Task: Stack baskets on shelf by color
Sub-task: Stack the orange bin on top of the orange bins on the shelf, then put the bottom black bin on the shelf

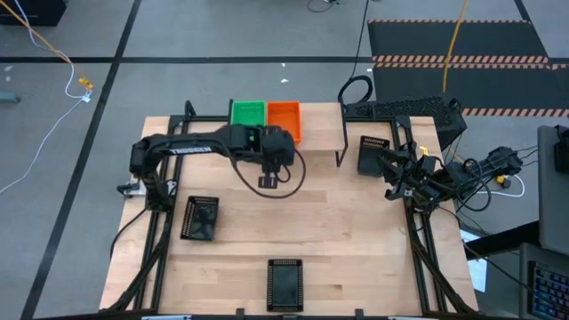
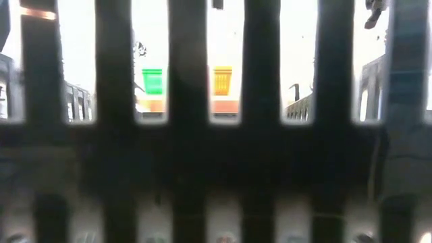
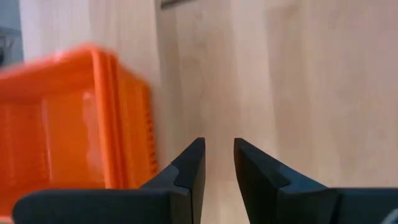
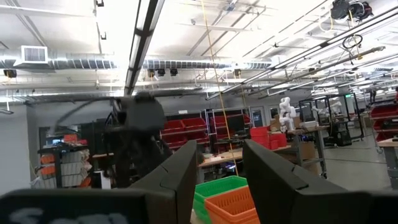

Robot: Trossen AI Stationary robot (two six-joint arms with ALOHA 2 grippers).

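Baskets and shelf, current positions

Green basket (image 1: 248, 113) and orange basket (image 1: 284, 116) side by side at top centre on the shelf (image 1: 311, 120); three black baskets apart on the tabletop: centre left (image 1: 200, 218), bottom centre (image 1: 284, 284), right of centre near the shelf end (image 1: 373, 154).

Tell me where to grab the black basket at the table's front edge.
Take that black basket from straight above, closing the claw over one long side wall: it sits upright with its opening up, standing alone, so both rims are free. The left claw, empty and slightly open, is probably the handier one.
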